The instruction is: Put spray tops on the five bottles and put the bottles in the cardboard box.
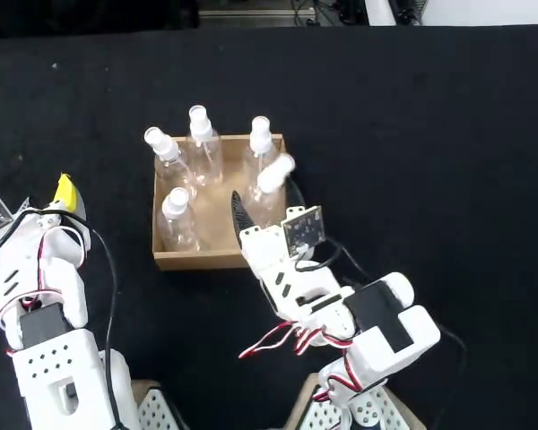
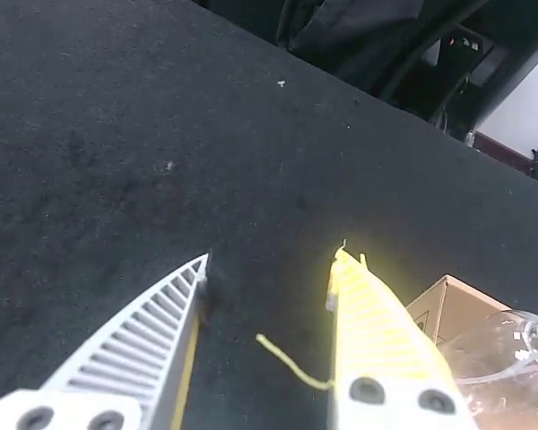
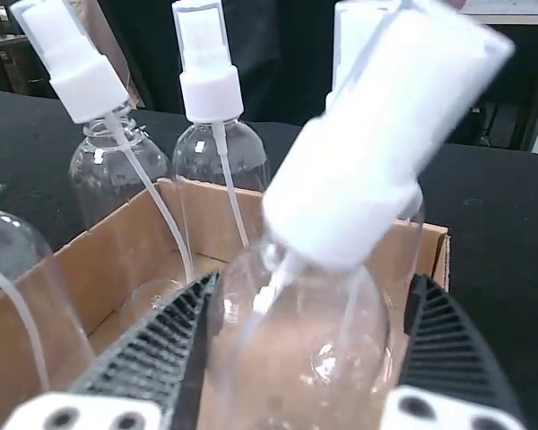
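Five spray-topped bottles (image 1: 177,215), one cardboard box (image 1: 197,261), two arms (image 1: 309,291)

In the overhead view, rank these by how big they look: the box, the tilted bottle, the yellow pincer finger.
Largest: box.
Then: tilted bottle, clearly smaller though it stands nearer the camera.
Smallest: yellow finger.

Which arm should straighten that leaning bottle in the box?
Right. Its gripper is right at the leaning bottle in the box, while the left gripper hangs open over the table beside the box.
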Controlling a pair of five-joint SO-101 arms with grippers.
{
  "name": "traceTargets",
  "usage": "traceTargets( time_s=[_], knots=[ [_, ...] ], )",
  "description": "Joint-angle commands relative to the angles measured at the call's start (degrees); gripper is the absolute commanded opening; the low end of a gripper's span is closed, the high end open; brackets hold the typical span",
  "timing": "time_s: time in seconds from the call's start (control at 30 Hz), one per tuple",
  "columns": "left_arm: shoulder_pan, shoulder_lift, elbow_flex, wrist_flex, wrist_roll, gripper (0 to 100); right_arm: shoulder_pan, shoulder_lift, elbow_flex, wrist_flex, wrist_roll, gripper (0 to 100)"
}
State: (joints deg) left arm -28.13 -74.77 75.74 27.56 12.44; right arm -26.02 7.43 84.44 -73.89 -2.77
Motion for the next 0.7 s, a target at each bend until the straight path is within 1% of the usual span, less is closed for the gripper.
traceTargets(
  time_s=[0.0,0.07,0.17,0.3,0.5,0.67],
  knots=[
    [-0.5,-1.4,-0.9,-1.5,0.5,20,-0.9,-2.0,-0.7,0.4,-0.2,27.9],
    [-0.5,-1.4,-0.9,-1.6,0.5,20,-0.9,-2.5,0.2,0.3,-0.2,27.9],
    [-0.5,-1.4,-0.3,-3.8,0.5,20,-0.9,-3.6,1.3,0.1,-0.2,27.9],
    [-0.5,-1.4,-0.3,-3.9,0.5,20,-0.9,-4.4,1.2,0.6,-0.2,27.9],
    [-0.5,-1.4,-0.3,-3.9,0.5,20,-1.1,-5.0,-1.8,6.9,-0.2,27.9],
    [-0.5,-1.4,-0.3,-3.9,0.5,20,-1.5,-5.1,-2.0,6.9,-0.2,27.9]
  ],
)
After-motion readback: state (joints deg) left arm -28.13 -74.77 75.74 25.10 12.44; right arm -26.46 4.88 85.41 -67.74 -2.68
